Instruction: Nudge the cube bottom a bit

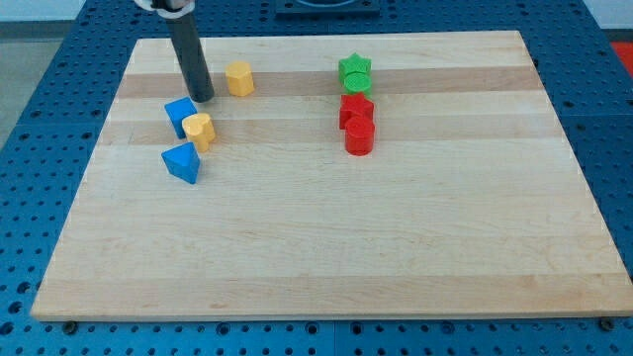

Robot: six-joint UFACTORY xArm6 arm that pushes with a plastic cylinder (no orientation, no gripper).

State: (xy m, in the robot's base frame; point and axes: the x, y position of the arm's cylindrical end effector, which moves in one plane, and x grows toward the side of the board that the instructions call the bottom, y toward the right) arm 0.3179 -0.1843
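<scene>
Wooden board (326, 237) on a blue perforated table (40, 119); the whole lower half and the view's right side lying bare, wide room toward the view's bottom. All blocks gathered in the upper part, none touching an edge.

Blue cube (180, 115) in the upper left area, well in from the left edge and below the top edge. My tip (202, 99) just above and slightly right of the cube's top corner, very close, contact not clearly resolvable. No claw on this rod, so nothing to read as wide, narrow or holding; only a plain dark rod end standing on the board.

Cube sitting turned, one corner toward the view's bottom, no long axis to make out. Touching its right side, a small yellow block (199, 129), rounded shape. Directly below these, a second blue block (182, 162), angular and wedge-like, a little apart from the cube. Yellow hexagonal block (239, 77) to the right of the rod, apart from it.

Farther right, a green star-shaped block (355, 67) with a green cylinder (358, 83) against it, then a red block (356, 111) and red cylinder (359, 137) stacked close in a column below.
</scene>
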